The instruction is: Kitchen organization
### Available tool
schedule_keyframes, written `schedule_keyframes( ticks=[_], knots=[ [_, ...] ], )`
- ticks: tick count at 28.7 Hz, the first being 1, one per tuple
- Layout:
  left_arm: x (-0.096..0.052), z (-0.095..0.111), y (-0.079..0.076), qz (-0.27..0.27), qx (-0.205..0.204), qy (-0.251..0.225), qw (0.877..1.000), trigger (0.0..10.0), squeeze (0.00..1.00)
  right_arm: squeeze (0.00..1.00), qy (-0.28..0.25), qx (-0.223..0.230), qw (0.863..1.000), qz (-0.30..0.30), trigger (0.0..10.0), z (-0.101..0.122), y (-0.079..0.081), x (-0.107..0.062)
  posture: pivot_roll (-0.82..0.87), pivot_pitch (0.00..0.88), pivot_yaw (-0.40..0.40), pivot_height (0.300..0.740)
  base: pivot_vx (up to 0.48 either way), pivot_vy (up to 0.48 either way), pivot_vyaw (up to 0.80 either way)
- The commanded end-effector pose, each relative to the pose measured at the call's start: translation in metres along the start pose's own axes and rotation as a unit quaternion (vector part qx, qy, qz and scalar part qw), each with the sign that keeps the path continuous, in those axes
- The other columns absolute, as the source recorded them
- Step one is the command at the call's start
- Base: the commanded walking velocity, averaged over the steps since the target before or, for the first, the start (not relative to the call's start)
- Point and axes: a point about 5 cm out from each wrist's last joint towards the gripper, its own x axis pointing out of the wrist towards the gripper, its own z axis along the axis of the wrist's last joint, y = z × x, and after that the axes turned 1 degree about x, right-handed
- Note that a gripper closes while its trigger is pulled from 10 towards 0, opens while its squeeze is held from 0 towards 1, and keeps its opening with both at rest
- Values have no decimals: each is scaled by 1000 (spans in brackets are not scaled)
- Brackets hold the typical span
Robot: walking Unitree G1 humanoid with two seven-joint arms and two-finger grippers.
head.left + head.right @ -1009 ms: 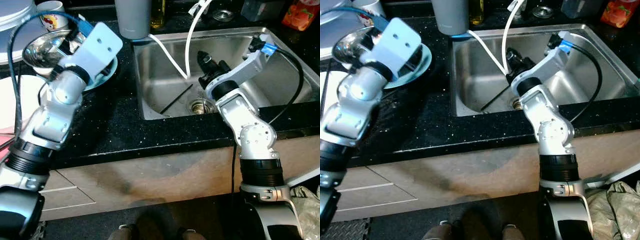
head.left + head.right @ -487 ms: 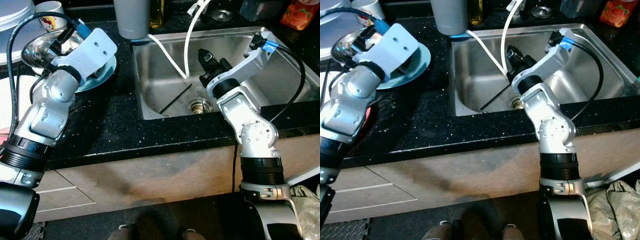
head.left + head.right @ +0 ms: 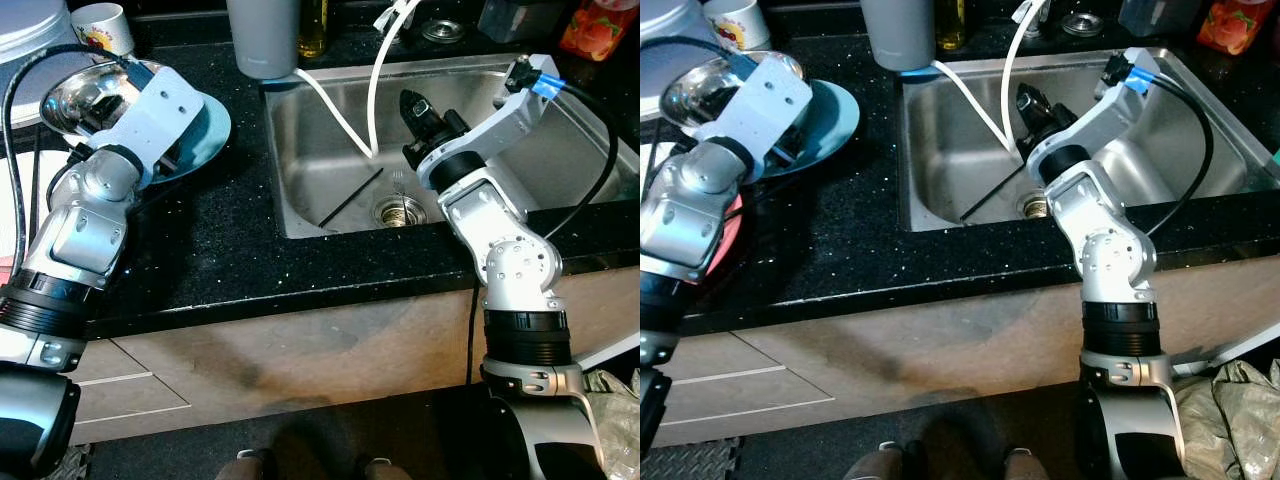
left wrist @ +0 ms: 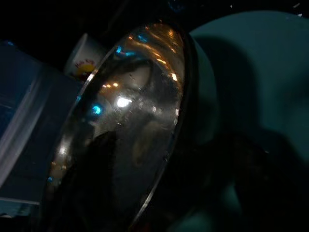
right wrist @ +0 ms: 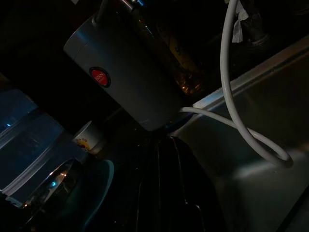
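Left eye view: a steel bowl (image 3: 85,98) sits on a teal plate (image 3: 205,135) on the black counter (image 3: 220,250). The left hand (image 3: 125,120) reaches over the plate toward the bowl; I cannot tell its finger state. The right hand (image 3: 415,108) hangs over the sink (image 3: 330,160).

Left wrist view: the bowl (image 4: 125,125) is close, tilted on the plate (image 4: 251,87).

Right wrist view: the right hand's fingers (image 5: 169,188) are pressed together, empty, near a white hose (image 5: 231,106).

Tabletop (image 3: 230,250): glossy black speckled stone; sink (image 3: 330,170): brushed stainless steel; bowl (image 3: 85,95): mirror-polished metal; plate (image 3: 205,130): glossy teal glaze; hose (image 3: 335,105): smooth white plastic.
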Motion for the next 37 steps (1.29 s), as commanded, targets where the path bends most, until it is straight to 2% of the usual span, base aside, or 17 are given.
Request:
schedule_keyframes(
  ticks=[1, 9, 26, 28, 31, 36, 37],
  knots=[
    [0, -7, -3, -11, -10, 15, 1000, 0, 0, 0, 1, -3, 1000, -1, 10000, 1, -1, 1, 15, 194, 12, 740, 0, 0, 0],
    [-1, -4, -8, -32, -15, 7, 999, 0, 0, 0, -3, 0, 1000, -6, 10000, 4, -3, 1, 14, 195, 12, 740, 0, 0, 0],
    [-2, 9, -10, -34, 17, -48, 998, 0, 0, 0, -6, 2, 1000, -11, 10000, 5, -4, 1, 13, 187, 13, 740, 0, 0, 0],
    [-2, 15, -9, -24, 22, -70, 997, 0, 0, 0, -7, 3, 1000, -11, 10000, 6, -4, 1, 12, 187, 14, 740, 0, 0, 0],
    [-2, 17, -8, -23, 25, -77, 996, 0, 0, 0, -8, 3, 1000, -12, 10000, 6, -4, 1, 12, 187, 14, 740, 0, 0, 0],
    [-7, 40, -8, -20, 29, -160, 986, 0, 0, 0, -10, 6, 1000, -13, 10000, 7, -4, 2, 11, 184, 12, 740, 0, 0, 0],
    [-7, 40, -8, -20, 29, -160, 986, 0, 0, 0, -10, 6, 1000, -13, 10000, 7, -4, 2, 11, 184, 12, 740, 0, 0, 0]
  ],
)
